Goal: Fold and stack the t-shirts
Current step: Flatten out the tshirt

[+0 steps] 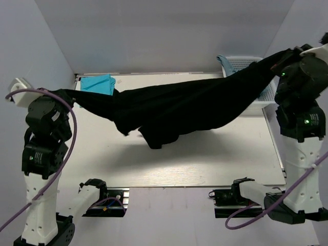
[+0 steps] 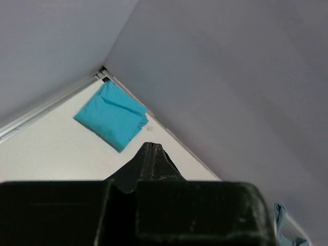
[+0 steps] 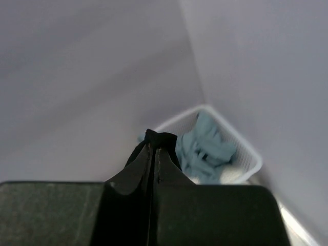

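T-shirt (image 1: 174,107), black, hangs stretched between left fingers (image 2: 139,166) and right fingers (image 3: 136,165).

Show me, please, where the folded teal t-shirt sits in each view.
Top external: teal t-shirt at far left corner of the table.
Left wrist: left of centre, by the wall corner.
Right wrist: not in view.
Shared landmark: black t-shirt, also central in right wrist view.

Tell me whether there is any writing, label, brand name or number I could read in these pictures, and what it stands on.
No readable text shows in any view.
The large black cloth t-shirt shows no print here.
The folded teal cloth t-shirt is plain.
The white plastic mesh basket and the greyish-blue cloth inside it bear no visible lettering.
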Available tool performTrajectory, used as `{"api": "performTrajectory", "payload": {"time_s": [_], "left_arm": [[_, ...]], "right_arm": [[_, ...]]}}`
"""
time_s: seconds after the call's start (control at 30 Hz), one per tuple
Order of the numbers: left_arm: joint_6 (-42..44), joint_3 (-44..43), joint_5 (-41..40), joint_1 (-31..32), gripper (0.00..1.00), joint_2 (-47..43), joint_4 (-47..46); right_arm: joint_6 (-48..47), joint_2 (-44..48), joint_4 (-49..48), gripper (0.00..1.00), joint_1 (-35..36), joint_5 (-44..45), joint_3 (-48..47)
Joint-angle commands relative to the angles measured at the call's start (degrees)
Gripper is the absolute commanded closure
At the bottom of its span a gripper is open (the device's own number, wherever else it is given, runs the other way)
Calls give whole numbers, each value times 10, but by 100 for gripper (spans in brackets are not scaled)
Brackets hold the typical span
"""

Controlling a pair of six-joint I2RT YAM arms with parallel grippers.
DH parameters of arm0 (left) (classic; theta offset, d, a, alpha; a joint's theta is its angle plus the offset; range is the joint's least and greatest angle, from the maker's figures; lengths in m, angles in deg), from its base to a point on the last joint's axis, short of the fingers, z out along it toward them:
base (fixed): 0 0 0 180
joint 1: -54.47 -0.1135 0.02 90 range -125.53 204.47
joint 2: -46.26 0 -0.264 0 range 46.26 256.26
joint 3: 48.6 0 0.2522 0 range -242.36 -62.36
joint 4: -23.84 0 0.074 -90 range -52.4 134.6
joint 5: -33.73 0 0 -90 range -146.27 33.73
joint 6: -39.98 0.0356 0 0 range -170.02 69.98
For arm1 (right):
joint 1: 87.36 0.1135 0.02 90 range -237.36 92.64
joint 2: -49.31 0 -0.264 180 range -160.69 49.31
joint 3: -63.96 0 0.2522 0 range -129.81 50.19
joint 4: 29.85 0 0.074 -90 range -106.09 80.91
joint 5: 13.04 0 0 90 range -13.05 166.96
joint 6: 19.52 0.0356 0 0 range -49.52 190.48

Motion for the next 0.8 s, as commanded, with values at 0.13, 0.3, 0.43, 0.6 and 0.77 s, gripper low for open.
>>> {"api": "performTrajectory", "payload": {"time_s": [0.13, 0.3, 0.43, 0.6, 0.77], "left_arm": [[14, -59, -75, 4, 100, -37, 37], [8, -105, -64, 4, 100, -50, 56], [8, -112, -29, 4, 100, -72, 57], [-11, -80, 51, 4, 100, -57, 64], [-56, 42, 106, 4, 100, 4, 104]], "right_arm": [[-132, 42, -107, 100, -4, 107, -77], [-152, 80, -122, 100, 0, 80, -96], [-133, 107, -104, 100, 0, 35, -95], [-92, 118, -79, 100, 0, -46, -18], [14, 112, -68, 100, -2, -151, 153]]}}
